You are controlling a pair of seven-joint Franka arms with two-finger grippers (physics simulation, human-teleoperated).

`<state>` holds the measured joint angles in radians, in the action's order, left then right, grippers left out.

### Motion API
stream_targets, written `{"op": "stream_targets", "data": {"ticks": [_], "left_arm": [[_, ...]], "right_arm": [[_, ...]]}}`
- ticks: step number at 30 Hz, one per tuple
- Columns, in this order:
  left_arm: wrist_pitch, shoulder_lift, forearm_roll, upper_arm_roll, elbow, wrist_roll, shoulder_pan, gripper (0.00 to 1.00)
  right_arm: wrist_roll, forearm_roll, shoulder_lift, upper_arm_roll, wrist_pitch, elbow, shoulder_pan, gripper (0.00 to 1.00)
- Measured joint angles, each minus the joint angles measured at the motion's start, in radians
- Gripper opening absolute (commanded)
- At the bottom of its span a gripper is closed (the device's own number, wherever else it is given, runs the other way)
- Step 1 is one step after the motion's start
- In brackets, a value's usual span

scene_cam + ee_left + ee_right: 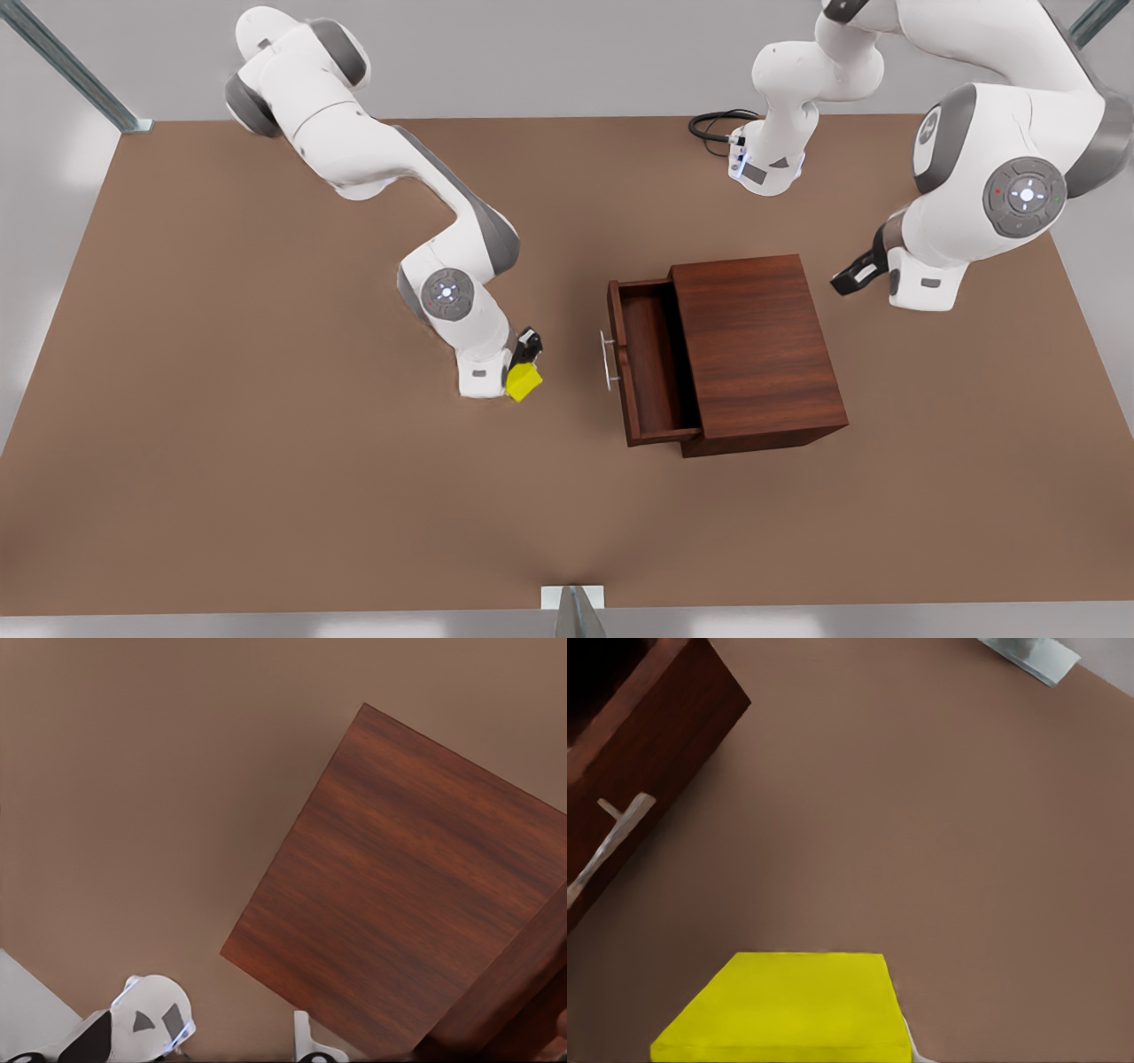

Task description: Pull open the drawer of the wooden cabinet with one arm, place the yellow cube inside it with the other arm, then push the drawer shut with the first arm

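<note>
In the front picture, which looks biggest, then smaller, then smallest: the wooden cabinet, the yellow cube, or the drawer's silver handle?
1. wooden cabinet, clearly biggest.
2. yellow cube, held by the right gripper.
3. silver handle on the open drawer: longer than the cube, but much thinner.

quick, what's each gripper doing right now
Right gripper: shut on the yellow cube, near the open drawer.
Left gripper: beside the wooden cabinet, holding nothing; open or shut cannot be told.
</note>
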<state>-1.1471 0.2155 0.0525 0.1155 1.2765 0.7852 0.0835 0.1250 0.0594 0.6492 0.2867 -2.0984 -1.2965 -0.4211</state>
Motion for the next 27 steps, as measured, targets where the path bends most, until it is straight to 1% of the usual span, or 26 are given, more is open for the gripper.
{"op": "stream_targets", "data": {"ticks": [2,4,9,15,21,27], "left_arm": [[0.002,0.001,-0.004,0.002,0.018,-0.060,0.004,1.00],[0.002,0.004,-0.006,0.002,0.024,-0.113,0.003,1.00],[0.002,0.009,-0.008,0.002,0.025,-0.224,-0.001,1.00],[0.000,0.012,-0.006,0.002,0.023,-0.321,-0.005,1.00],[0.000,0.012,-0.006,0.002,0.023,-0.392,-0.006,1.00],[0.001,0.011,-0.006,0.001,0.022,-0.443,-0.009,1.00]], "right_arm": [[0.017,0.054,0.049,-0.003,-0.020,0.086,-0.083,0.68],[0.044,0.086,0.090,-0.003,-0.035,0.158,-0.125,0.68],[0.151,0.109,0.148,0.003,-0.059,0.252,-0.199,0.66],[0.291,0.110,0.177,0.032,-0.104,0.262,-0.238,0.66],[0.407,0.111,0.213,0.032,-0.151,0.262,-0.287,0.64],[0.488,0.111,0.238,0.030,-0.175,0.261,-0.291,0.64]]}}
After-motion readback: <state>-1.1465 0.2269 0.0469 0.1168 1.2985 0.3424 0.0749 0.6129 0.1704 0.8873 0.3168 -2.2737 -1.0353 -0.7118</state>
